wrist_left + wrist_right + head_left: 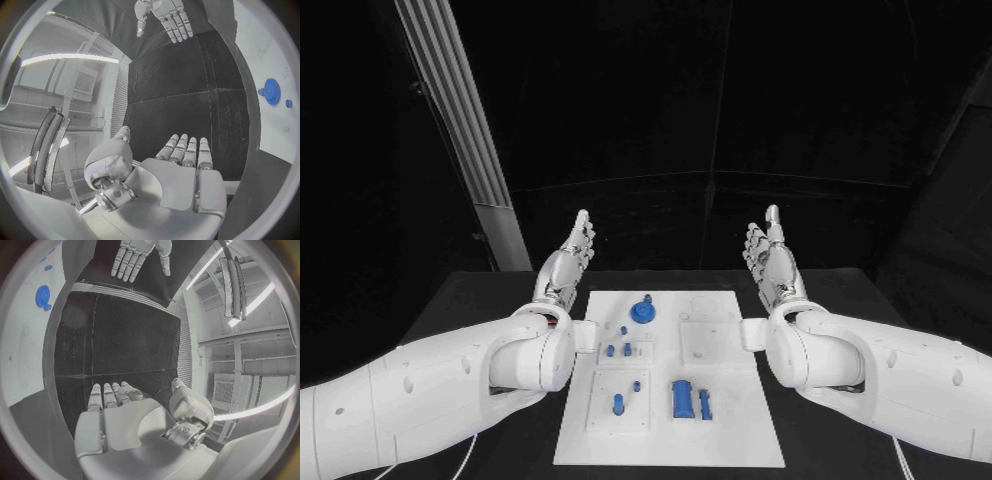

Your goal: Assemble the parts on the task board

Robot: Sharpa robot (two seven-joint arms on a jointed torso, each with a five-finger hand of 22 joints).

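The white task board (733, 445) lies in the middle of the black table. On it are several blue parts: a round gear-like piece (643, 309) near the far end, small pegs (619, 350) at mid-left, a peg (619, 404) lower left, and a larger blue block (682, 397) with a thin piece (707, 404) beside it. My left hand (568, 258) is raised above the board's far left corner, fingers straight and holding nothing. My right hand (770, 258) mirrors it at the far right, empty too. The gear (271, 91) and the right hand (164, 17) show in the left wrist view; the gear (43, 296) and the left hand (136, 254) show in the right wrist view.
The black table (480, 295) extends on both sides of the board. A pale slanted post (459, 120) stands behind the table at the left. A dark curtain backs the scene.
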